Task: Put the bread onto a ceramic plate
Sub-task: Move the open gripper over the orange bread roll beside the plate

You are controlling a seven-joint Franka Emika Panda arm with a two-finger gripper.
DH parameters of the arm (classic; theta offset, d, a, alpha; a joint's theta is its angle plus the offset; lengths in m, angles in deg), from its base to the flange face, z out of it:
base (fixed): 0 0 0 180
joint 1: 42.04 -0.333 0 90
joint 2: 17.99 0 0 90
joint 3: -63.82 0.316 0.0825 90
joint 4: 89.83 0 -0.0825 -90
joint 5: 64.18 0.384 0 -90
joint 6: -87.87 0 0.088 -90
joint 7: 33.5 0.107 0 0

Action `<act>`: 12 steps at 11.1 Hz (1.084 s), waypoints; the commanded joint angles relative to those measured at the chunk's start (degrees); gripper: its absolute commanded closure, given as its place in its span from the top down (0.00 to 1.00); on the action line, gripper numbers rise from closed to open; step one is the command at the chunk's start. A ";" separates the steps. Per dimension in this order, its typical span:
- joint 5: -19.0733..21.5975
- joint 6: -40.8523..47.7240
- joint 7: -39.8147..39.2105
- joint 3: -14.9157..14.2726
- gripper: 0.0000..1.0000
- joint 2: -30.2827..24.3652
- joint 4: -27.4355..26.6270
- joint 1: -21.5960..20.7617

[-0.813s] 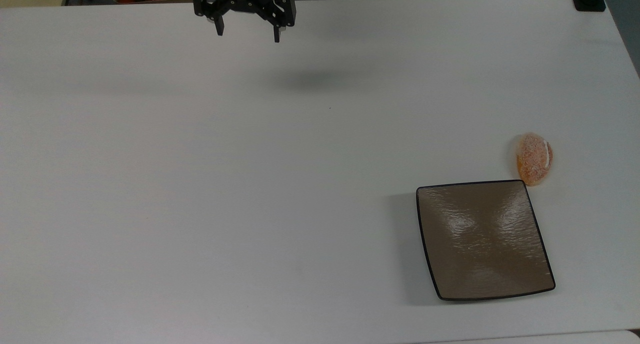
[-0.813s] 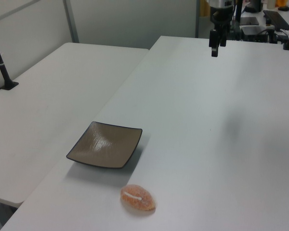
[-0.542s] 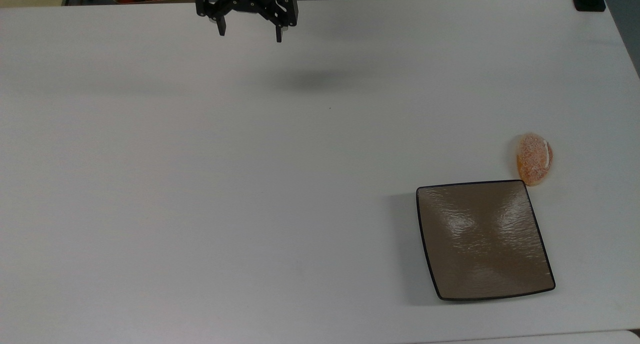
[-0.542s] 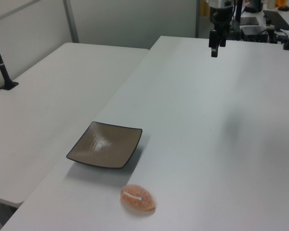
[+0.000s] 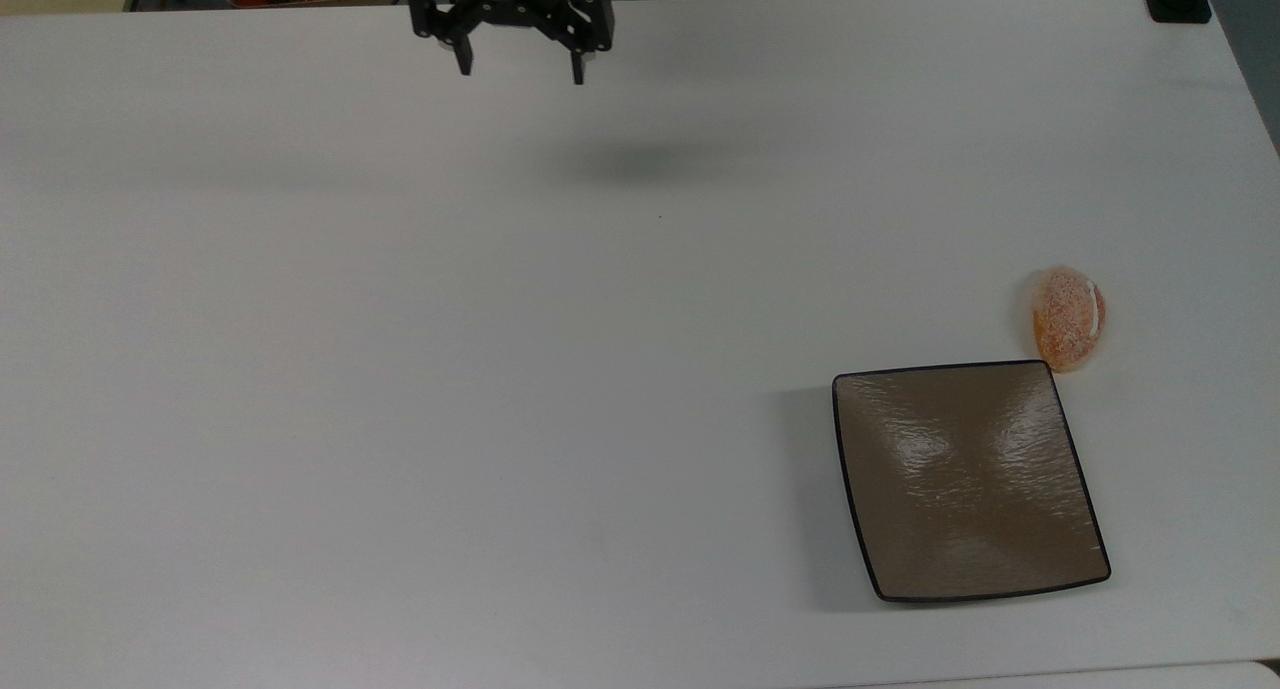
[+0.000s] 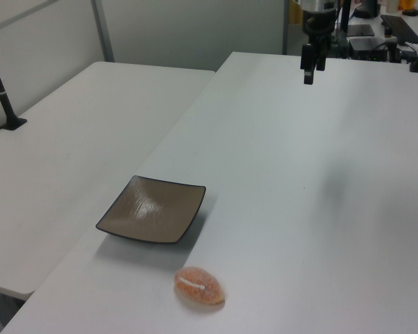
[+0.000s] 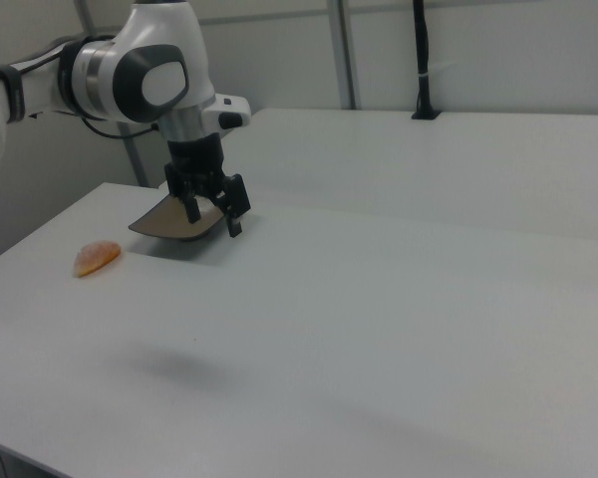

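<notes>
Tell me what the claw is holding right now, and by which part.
Nothing. The claw is open and empty above the table, far from the bread, which lies beside the ceramic plate.

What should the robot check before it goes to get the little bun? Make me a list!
1. Gripper open and empty, high above the table: ok.
2. Bread lying free on the table, nothing on it: ok.
3. Ceramic plate bare, room for the bread: ok.
4. Path across the table to the bread free of things: ok.
5. Bread apart from the plate's corner, with room for the fingers: cannot tell; in the top view they look almost touching.
</notes>
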 commanded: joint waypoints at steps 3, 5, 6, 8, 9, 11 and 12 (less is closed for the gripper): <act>1.84 -4.87 11.70 0.10 1.00 4.52 4.66 -11.53; 1.75 -4.97 20.21 0.02 1.00 10.83 10.97 -17.25; 1.75 -6.97 24.00 0.02 1.00 13.82 13.79 -19.88; 1.58 -16.51 32.61 0.02 1.00 17.35 14.52 -24.37; 1.40 -21.09 34.91 0.02 1.00 18.93 14.69 -26.39; 0.88 -26.74 36.42 -0.07 1.00 22.45 15.48 -30.61; 0.61 -28.59 36.60 -0.33 1.00 24.38 15.66 -32.03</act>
